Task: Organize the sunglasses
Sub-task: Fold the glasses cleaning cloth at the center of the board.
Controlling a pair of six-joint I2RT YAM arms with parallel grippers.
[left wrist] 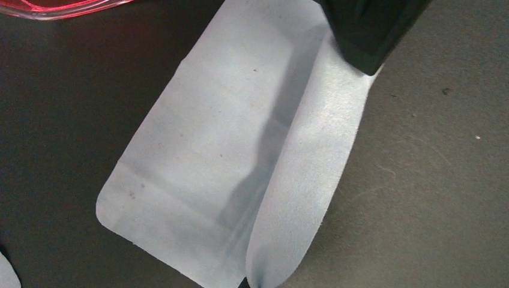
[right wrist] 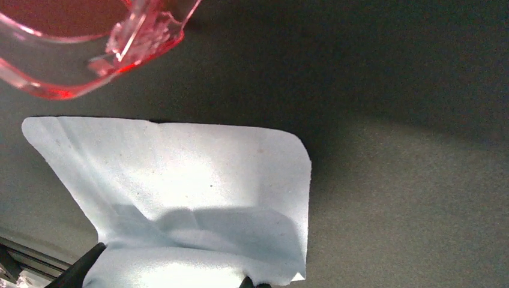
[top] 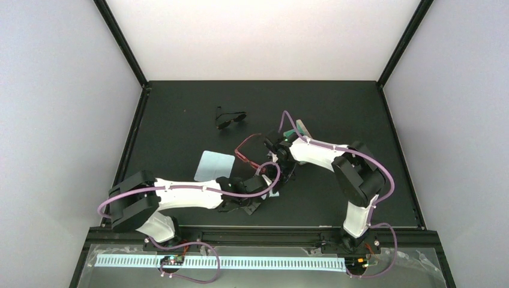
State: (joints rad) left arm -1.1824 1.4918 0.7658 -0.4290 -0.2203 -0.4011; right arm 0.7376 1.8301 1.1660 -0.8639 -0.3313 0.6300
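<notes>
The red-pink sunglasses lie open on the black table, just beyond both grippers. Their frame shows at the top left of the left wrist view and of the right wrist view. A small light blue cloth lies between the grippers, with one side folded up. My left gripper is shut on its near edge. My right gripper is shut on the same edge of the cloth. In the top view the left gripper and right gripper meet over the cloth.
A black dark-lensed pair lies farther back. A second light blue cloth lies flat left of the red pair. A teal case sits behind the right wrist. The right gripper's black body shows in the left wrist view.
</notes>
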